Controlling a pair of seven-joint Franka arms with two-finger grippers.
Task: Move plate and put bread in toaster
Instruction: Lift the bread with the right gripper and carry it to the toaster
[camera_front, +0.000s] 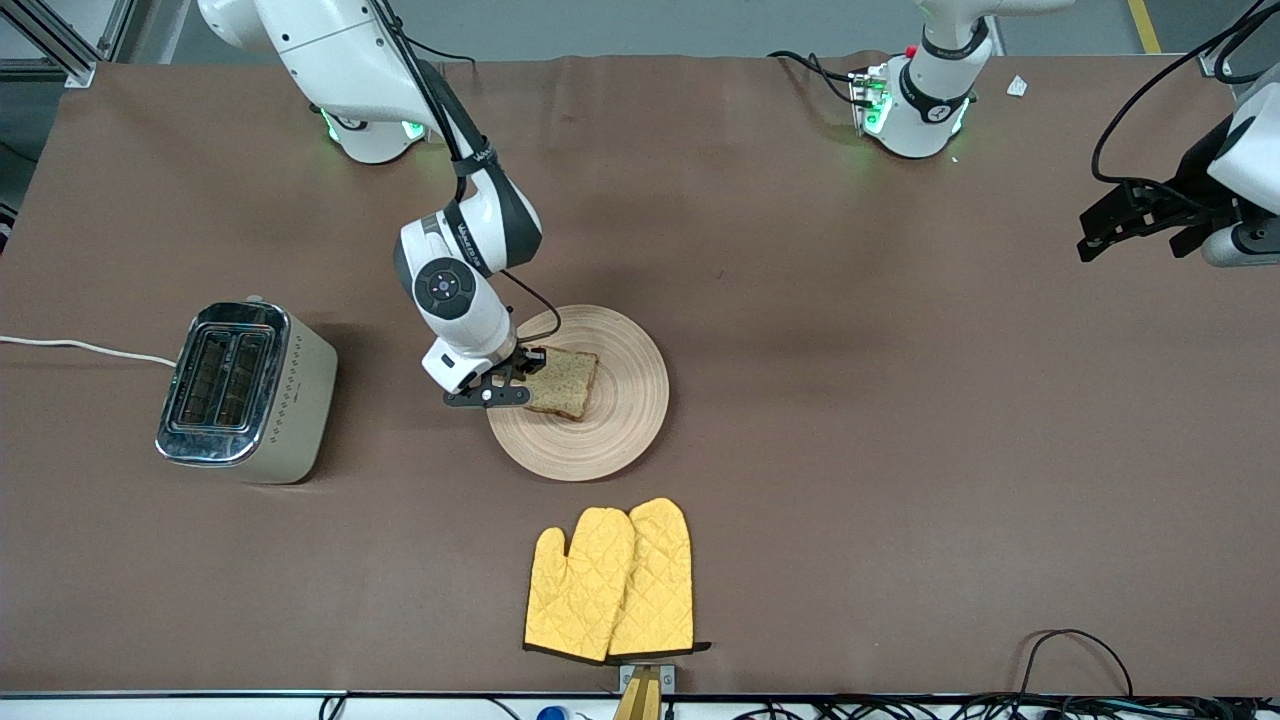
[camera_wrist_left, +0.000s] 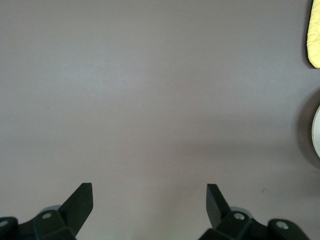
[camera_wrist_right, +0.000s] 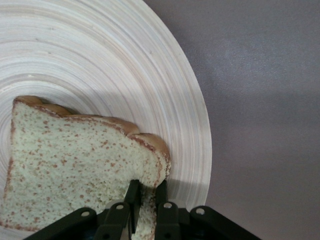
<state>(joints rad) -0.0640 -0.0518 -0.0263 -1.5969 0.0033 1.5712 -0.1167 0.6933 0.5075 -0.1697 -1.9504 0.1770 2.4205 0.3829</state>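
Square brown wholegrain bread slice (camera_wrist_right: 75, 165) lies flat on round light-wood plate (camera_front: 625, 400); edge toward right arm's end pinched by right gripper (camera_wrist_right: 145, 192), jaws closed on it. Cream two-slot toaster (camera_front: 245, 392) located farther toward same end, slots upward. Left gripper (camera_wrist_left: 150, 197) parked over bare table, fully spread, nothing held.

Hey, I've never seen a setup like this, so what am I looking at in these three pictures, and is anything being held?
Two white robot arms stand at a brown table. The wide picture looks down from across it; the other two come from cameras on each arm's wrist. On the table sit a toaster toward the right arm's end, a round wooden plate with a slice of bread on it, and yellow oven mitts nearer the camera. The right gripper is over the plate's edge, its fingers pinched on the bread's edge. The left gripper waits open over bare table at its own end.
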